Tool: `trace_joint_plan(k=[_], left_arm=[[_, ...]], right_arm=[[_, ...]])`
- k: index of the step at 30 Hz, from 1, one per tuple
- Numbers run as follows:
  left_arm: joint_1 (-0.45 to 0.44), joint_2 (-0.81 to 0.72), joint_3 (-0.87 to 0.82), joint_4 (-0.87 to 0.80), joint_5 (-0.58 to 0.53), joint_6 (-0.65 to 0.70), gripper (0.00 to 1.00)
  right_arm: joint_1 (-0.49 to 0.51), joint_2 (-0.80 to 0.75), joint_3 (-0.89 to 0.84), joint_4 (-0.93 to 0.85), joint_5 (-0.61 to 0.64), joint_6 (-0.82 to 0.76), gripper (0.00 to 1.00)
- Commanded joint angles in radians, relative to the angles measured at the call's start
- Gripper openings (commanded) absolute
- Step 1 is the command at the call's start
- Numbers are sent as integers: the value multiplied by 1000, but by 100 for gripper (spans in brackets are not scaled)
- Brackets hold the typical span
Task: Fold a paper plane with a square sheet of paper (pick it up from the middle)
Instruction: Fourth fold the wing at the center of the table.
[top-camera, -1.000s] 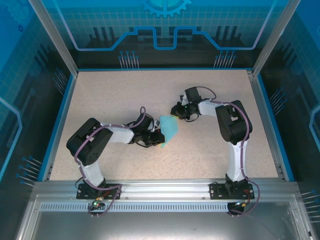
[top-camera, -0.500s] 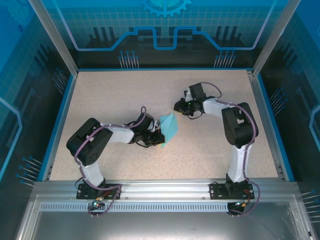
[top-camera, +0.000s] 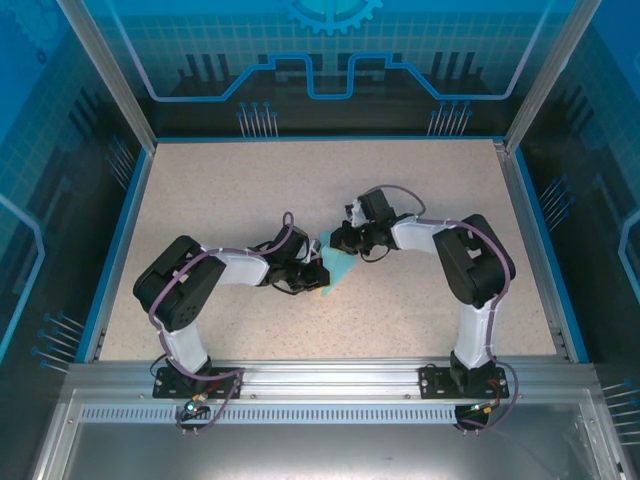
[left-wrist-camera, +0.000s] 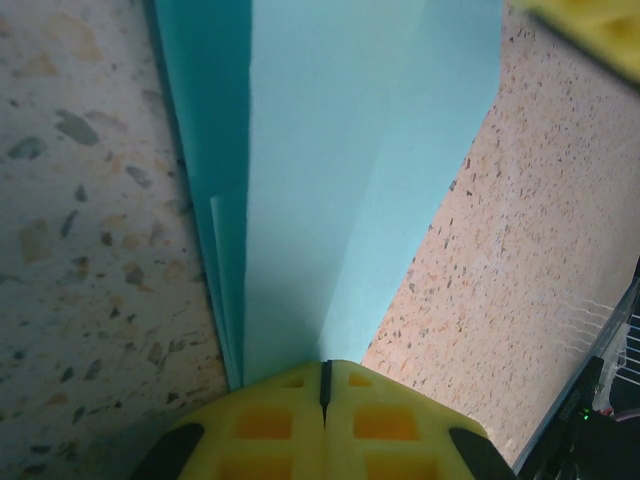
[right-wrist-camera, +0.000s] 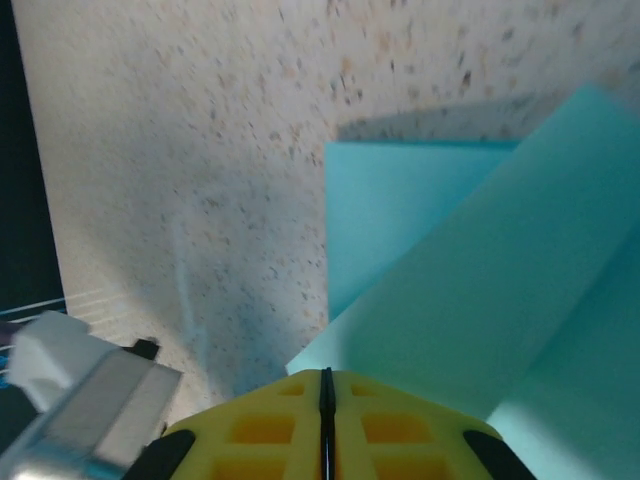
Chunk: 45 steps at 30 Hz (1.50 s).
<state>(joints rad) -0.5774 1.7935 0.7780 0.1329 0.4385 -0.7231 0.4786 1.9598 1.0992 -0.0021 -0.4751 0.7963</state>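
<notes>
Speckled beige tabletop (top-camera: 200, 200) carrying two black-and-white robot arms and one folded light-cyan sheet of paper (top-camera: 340, 268).
Left arm (top-camera: 230, 268) and right arm (top-camera: 440, 235) reaching inward, meeting near mid-tabletop. Paper between the two wrists, layered folds visible in the left wrist view. Yellow-padded left jaws clamped on its creased end. Yellow-padded right jaws together, set against the opposite flap; cannot tell whether paper is pinched there.

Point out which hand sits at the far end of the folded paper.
The right hand: it meets the paper at its far end, while the left hand grips the near edge.
</notes>
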Motion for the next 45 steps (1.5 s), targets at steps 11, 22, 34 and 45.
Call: trace_joint_plan(k=[11,22,34,45], left_arm=[[12,-116,11,-169,-13,-31,11],[58,-356,-2,-299,-110,-68,16],[32,-209,-49,-90,29,-181,14],[3,-26,-26,-70,36,-198,11]], right_arm=[[13,48,-92,56,66,67,9],[143,-104,-300,161,312,382,12],[180,-111,-367,237,348,495,13],[174,-105,-353,226,329,459,13]])
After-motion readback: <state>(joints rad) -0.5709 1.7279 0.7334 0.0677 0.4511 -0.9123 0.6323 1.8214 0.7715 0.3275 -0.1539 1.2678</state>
